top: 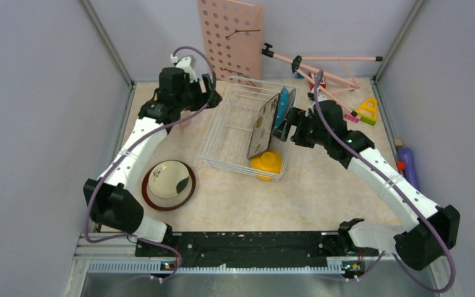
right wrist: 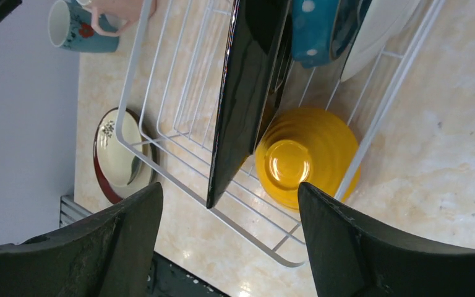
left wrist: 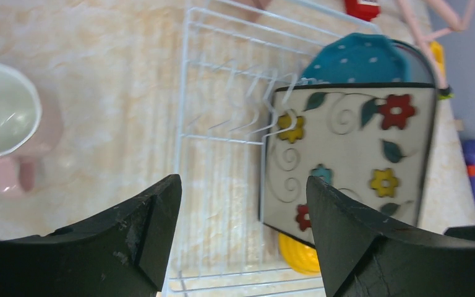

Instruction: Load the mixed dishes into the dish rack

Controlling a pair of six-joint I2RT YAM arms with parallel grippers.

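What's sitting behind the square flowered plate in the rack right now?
A teal dotted plate stands just behind the square flowered plate; the right wrist view shows a white plate beyond it. A yellow bowl lies beside them in the rack. The teal plate's lower part is covered.

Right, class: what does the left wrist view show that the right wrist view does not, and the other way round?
Only the left wrist view shows the flowered face of the square plate; the right wrist view sees just its black back. Only the right wrist view shows the teal mug and the brown-rimmed cream plate. Both show the dish rack, the teal dotted plate and the yellow bowl.
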